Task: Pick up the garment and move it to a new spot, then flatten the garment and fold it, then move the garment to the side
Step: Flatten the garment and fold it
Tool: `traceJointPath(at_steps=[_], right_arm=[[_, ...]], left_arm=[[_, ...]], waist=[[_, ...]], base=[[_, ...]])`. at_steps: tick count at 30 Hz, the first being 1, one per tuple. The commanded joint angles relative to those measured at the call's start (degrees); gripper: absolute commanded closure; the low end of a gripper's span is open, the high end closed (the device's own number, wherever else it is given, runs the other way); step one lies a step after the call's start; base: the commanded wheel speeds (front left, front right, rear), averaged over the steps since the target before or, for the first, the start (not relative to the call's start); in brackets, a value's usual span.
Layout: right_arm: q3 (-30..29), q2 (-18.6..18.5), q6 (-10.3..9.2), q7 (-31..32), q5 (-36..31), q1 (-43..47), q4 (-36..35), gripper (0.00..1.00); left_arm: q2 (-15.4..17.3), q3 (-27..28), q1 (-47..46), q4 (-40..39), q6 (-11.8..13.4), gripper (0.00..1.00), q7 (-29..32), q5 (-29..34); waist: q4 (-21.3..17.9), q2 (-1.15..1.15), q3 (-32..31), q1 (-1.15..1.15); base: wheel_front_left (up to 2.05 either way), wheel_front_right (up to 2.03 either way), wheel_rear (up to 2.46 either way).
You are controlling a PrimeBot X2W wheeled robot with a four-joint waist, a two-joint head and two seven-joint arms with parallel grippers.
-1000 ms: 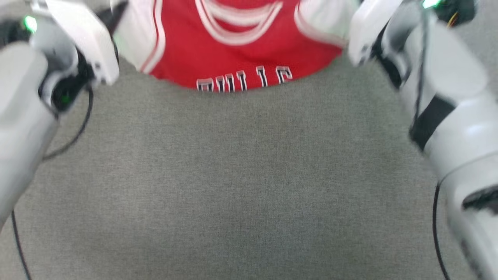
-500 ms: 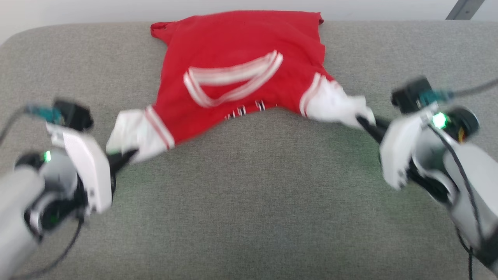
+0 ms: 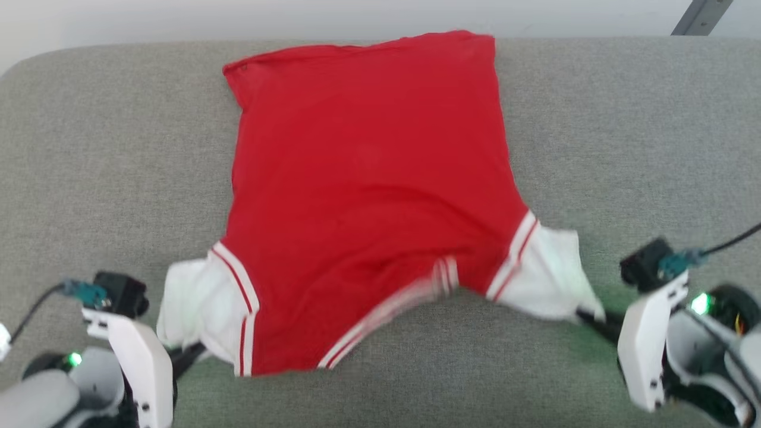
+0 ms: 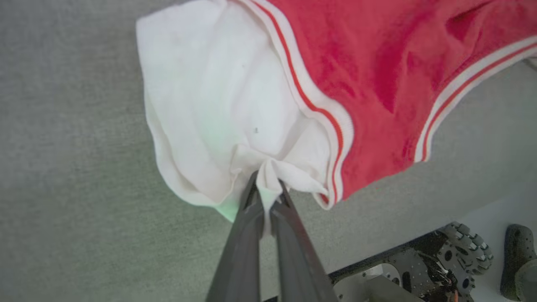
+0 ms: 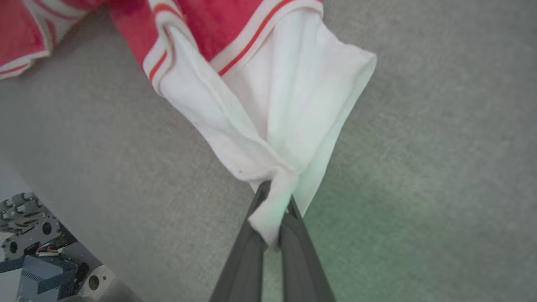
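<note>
Step in hand, by my read: flattening. The garment (image 3: 368, 196), a small red jersey, is spread on the grey upholstered cushion (image 3: 89, 148), hem at the far edge, neck end twd the robot, plain red face up w/ no lettering showing. L gripper (image 4: 266, 188) is clamped tight on a pinch of the white sleeve on its side (image 4: 218, 113), cloth squeezed betw. the two dark fingers. R gripper (image 5: 275, 201) does the same on the other sleeve (image 5: 285, 109), w/ a tab of fabric poking out past the tips. Both sleeves are drawn out sideways and a bit twd the robot, so the body lies mostly flat but skewed. The far hem is slanted, and the neck band (image 3: 386, 309) is rumpled and blurred in head view. Next move prob. calls for laying both sleeves down evenly, letting go w/o dragging the cloth back, then smoothing the neck area before any fold. Uneven pull L vs R would twist it more. Materials: thin soft knit, drapes limp, bunches into tight radiating creases at each pinch. Sleeves are plain white, short and open-ended. Red-and-white striped trim (image 4: 319, 109) at the armholes looks thicker, ribbed. Cushion is coarse woven fabric, matte, w/ a rounded corner, likely grippy enough to hold the cloth where it's set. Part of the robot's wheeled base (image 4: 461, 256) shows below the cushion edge.
</note>
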Motion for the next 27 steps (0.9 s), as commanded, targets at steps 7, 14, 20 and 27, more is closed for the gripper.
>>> traceJointPath(at_steps=[7,14,20,27], right_arm=[[-1.7,-0.6,-0.03,6.9,3.6,8.1,-3.6,1.0],[-7.4,1.7,-0.02,9.5,1.5,12.5,-5.9,0.0],[-15.4,4.4,-0.03,13.4,-0.9,13.6,-13.1,0.0],[-25.8,11.6,-0.03,17.9,-7.8,8.5,-21.2,0.0]], left_arm=[[0.3,-1.5,6.0,-1.9,2.6,1.0,-1.4,-2.8],[-0.6,-0.9,8.3,-2.4,3.0,1.0,-4.7,-3.9],[-1.8,-0.4,8.2,-2.8,2.2,1.0,-7.0,-2.8],[-2.9,0.0,6.4,-3.3,1.6,1.0,-7.8,-1.5]], waist=[[-0.2,0.0,-0.8,0.0],[0.6,0.0,-0.7,0.0],[1.8,0.0,-0.2,0.0],[3.1,0.0,2.1,0.0]], base=[[0.0,0.0,0.0],[0.0,0.0,0.0],[0.0,0.0,0.0],[0.0,0.0,0.0]])
